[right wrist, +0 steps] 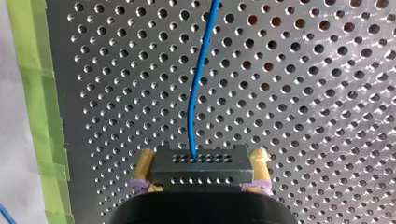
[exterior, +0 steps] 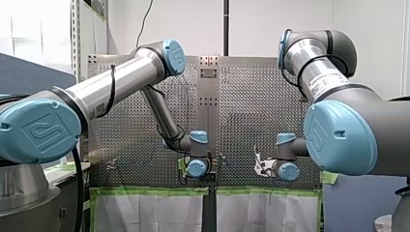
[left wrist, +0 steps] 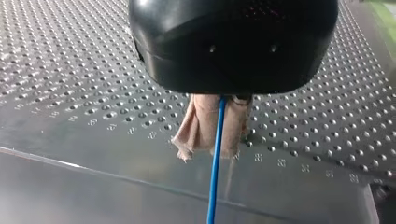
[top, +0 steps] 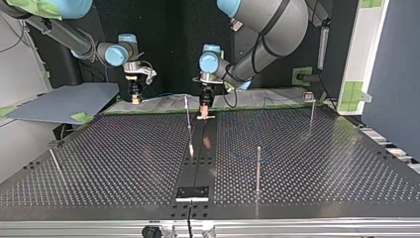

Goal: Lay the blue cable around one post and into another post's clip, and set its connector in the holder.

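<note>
My left end effector pinches the blue cable between beige pads, seemingly just above the table; my right end effector clamps its black connector.

table: 1 | arms: 2, left arm, right arm | grippers: 2, left gripper, right gripper | blue cable: 1 | connector: 1 | posts: 4 in the top view, by clock from the table's middle: post at 9 o'clock, post at 12, post at 2, post at 4 | clip: 1
</note>
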Controlling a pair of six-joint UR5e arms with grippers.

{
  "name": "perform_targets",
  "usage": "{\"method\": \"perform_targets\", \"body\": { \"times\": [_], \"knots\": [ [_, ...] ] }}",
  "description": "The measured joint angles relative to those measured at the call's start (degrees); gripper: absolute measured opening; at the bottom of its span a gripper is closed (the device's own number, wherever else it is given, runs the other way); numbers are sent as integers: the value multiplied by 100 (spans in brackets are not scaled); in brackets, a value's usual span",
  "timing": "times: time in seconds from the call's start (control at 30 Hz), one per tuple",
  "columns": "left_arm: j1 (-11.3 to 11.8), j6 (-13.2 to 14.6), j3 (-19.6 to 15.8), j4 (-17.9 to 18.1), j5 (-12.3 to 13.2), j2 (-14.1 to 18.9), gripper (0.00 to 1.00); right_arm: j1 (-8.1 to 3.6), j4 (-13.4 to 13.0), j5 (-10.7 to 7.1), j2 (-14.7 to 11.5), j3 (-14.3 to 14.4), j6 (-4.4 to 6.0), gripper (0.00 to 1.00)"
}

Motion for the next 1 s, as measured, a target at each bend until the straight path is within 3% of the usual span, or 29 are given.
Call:
{"method": "perform_targets", "body": {
  "times": [0.2,0.33,0.67,1.0],
  "knots": [
    [27,47,-2,-48,-265,1,5,-16,-8,0,2,-49,0,0],
    [23,56,-12,-51,-313,-24,5,-30,-18,0,4,-62,-3,0],
    [59,-111,199,-31,-159,-279,5,-86,-54,-7,10,-112,41,0],
    [113,-132,571,-336,-105,-288,5,-163,-24,0,17,-202,65,0]
  ]
}}
